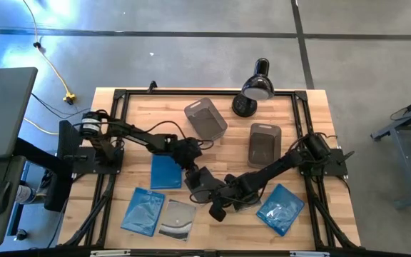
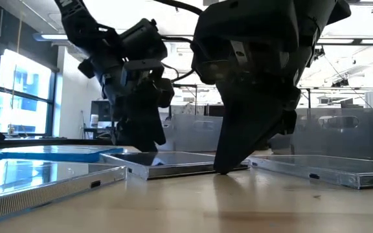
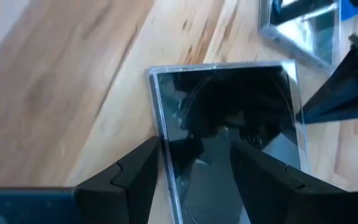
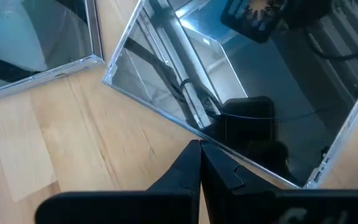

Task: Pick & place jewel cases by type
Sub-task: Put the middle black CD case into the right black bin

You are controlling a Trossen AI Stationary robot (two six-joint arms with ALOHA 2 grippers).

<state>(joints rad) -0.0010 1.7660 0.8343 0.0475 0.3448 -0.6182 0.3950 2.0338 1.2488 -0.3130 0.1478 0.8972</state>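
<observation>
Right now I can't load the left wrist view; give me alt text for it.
The left gripper stands open over one edge of a dark jewel case lying flat on the wooden table, one finger on each side of that edge. A second case's corner lies beyond, with dark parts of the other arm alongside.

The high camera looks straight down from well above, taking in the whole pale wooden slatted worktop (image 1: 212,153) and grey floor around it. The low camera sits at worktop height, facing level across the boards into the room (windows and ceiling lights behind). Each wrist camera peers past its own arm's dark fingers, very close to the wood. All four views share the dark glossy squarish jewel case (image 1: 204,178) (image 2: 173,163) (image 3: 229,143) (image 4: 241,106) at the worktop's middle.
</observation>
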